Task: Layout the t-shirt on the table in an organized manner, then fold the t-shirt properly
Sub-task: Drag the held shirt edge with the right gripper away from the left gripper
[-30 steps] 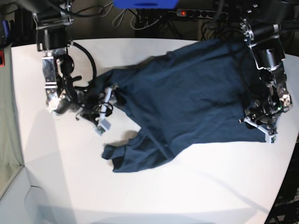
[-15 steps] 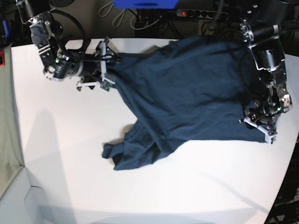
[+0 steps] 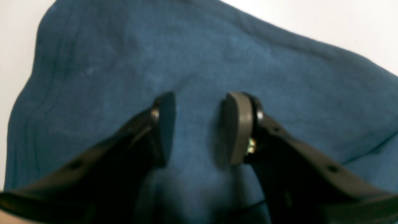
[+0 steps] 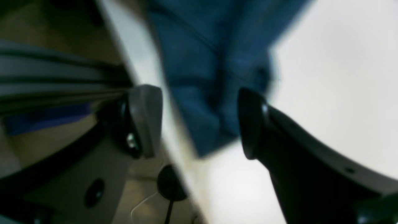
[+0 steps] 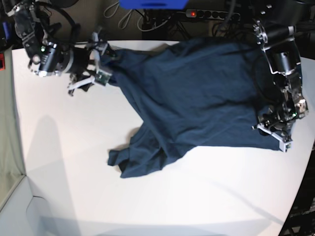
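Observation:
The dark navy t-shirt (image 5: 197, 93) lies spread and creased across the white table (image 5: 74, 172), with a bunched part (image 5: 133, 160) trailing toward the front. At its far-left corner, my right gripper (image 5: 104, 64) stands open. In the blurred right wrist view, cloth (image 4: 199, 77) shows between the wide-apart fingers of that gripper (image 4: 199, 121), and white shows beside it. My left gripper (image 5: 273, 133) rests on the shirt's lower right corner. Its fingers (image 3: 164, 124) stand apart in the left wrist view, with flat cloth (image 3: 199, 62) beneath the gripper (image 3: 199, 127).
A power strip (image 5: 211, 14) with a red light, cables and a blue object (image 5: 152, 4) sit behind the table's far edge. The table's curved edge (image 5: 300, 187) runs close to the left gripper. The right gripper hangs near the table's far-left edge (image 4: 155, 71).
The right gripper swung from mid-left up to the far-left of the table, and the shirt's left corner went with it, stretching the cloth. The left gripper stayed put.

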